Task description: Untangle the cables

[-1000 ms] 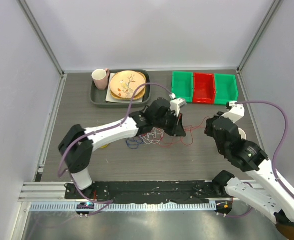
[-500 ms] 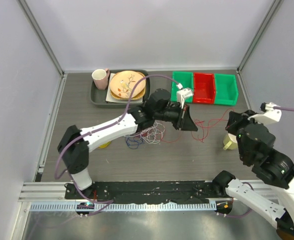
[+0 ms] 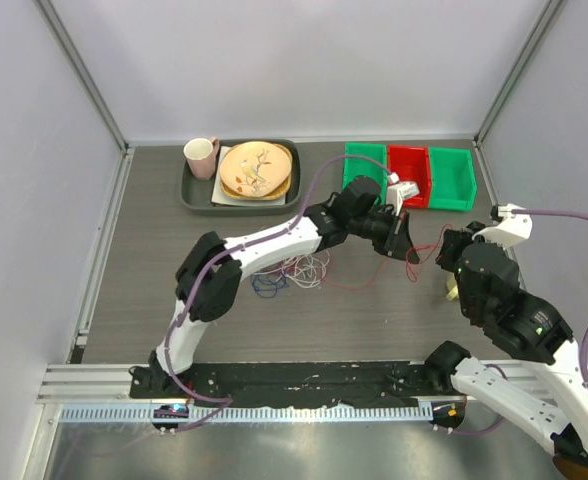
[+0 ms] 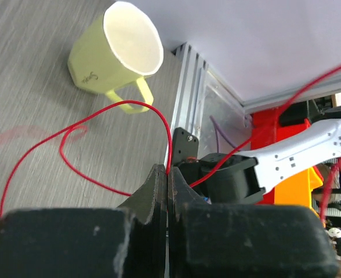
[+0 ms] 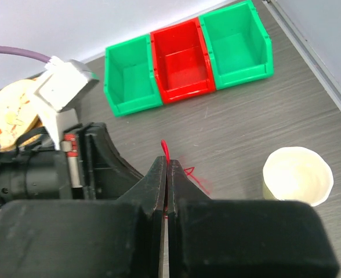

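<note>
Left arm reaches far across to the right half of the table point(image 3: 144, 240). The left gripper point(image 4: 168, 171) is pinched fully together on the red cable point(image 5: 164, 149), which comes out at the tips. In the left wrist view one strand loops out over the tabletop and another runs taut up to the right.

The right gripper point(image 5: 166, 167) is also clamped tight, jaws meeting w/ no visible gap, and a short stub of the same red strand sticks up above the tips. From the top view the two grippers sit near each other, in front of the bins, w/ red wire strung btwn them.

The rest of the cables point(image 3: 302, 268) lie in a loose knot of white and red loops near table centre, under the left forearm. A dark blue loop point(image 3: 267, 285) sits at the knot's left edge; can't tell whether it's actually threaded through the others, wires too thin at this res.

A yellow mug point(image 4: 113, 55) stands upright just beside the right arm, handle toward the left wrist cam. At the back right is a row of bins: a red bin point(image 5: 182, 61) btwn two green bins point(image 5: 130, 75). At the back left a dark tray point(image 3: 196, 196) holds a patterned plate point(image 3: 257, 170) and a pink mug point(image 3: 201, 157).
</note>
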Motion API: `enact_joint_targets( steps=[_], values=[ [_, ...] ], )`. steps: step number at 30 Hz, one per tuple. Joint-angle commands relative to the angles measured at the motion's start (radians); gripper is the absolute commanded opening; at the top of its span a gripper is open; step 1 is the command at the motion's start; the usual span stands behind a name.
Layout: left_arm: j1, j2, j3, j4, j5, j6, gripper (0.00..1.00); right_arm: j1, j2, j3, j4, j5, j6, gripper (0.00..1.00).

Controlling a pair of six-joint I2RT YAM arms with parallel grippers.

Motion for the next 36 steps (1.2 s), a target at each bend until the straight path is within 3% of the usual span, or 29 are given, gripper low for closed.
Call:
enact_joint_targets(
  steps=[1,9,14,17,21,22,29,34,36],
  values=[
    [-0.046,0.01,0.152,-0.107,0.037,0.035,0.0,0.0,-0.012,0.006,-0.021,0.08,0.03,0.01],
    [-0.046,-0.133,0.005,-0.025,0.006,0.048,0.0,0.0,-0.069,0.002,-0.029,0.123,0.048,0.01],
    [-0.046,-0.251,0.053,-0.205,-0.07,0.141,0.0,0.0,-0.068,0.014,0.029,0.047,0.015,0.01],
    [-0.046,-0.363,0.089,-0.323,-0.209,0.235,0.0,0.0,-0.071,0.006,0.133,-0.088,-0.038,0.01],
    [-0.046,-0.437,0.255,-0.514,-0.395,0.341,0.0,0.0,-0.028,0.028,0.276,-0.342,-0.073,0.01],
    [-0.046,-0.441,0.294,-0.551,-0.426,0.37,0.0,0.0,-0.013,0.035,0.296,-0.442,-0.071,0.01],
    [-0.048,-0.492,0.512,-0.733,-0.598,0.463,0.0,0.0,0.155,0.124,0.46,-0.714,-0.035,0.01],
    [-0.046,-0.607,0.448,-0.738,-0.751,0.499,0.0,0.0,0.214,0.114,0.519,-0.797,-0.019,0.01],
    [-0.046,-0.653,0.283,-0.668,-0.784,0.496,0.0,0.0,0.222,0.088,0.533,-0.785,-0.013,0.01]
  ],
)
